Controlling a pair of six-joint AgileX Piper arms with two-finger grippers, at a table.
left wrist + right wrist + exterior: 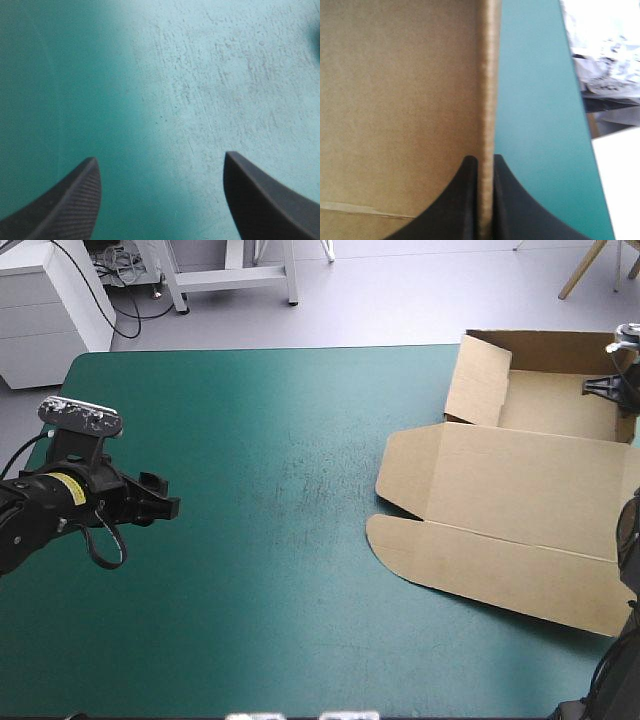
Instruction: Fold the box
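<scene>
The box [520, 490] lies at the right side of the desk [250, 490] and is half made: a tray with raised walls stands at the far right, and the lid [500, 560] lies flat on the teal-green cover [75, 75], toward the near edge. The right end effector [485, 157] is nearly closed on the top edge of one wall [487, 75] of the tray. The board is pinched between its two black fingers, with the inside of the box on one side and bare cover on the other. The main risk, I think, is this thin hold. Only the rim of the wall is caught, so a pull or a twist may let the board slip out, or may crease the wall in a wrong place. The box also looks light and nothing presses it down, so a push on the wall could slide the whole sheet toward the desk's edge, which the right wrist view shows not far beyond this wall. It could also tip the tray, and the raised walls could spring out flat. The left end effector [165, 502] hangs open and holds nothing, above bare cover near the left edge and well apart from the box, so it gives no support now. Between it and the box there is only bare cover; nothing stands in the way except the long reach.
</scene>
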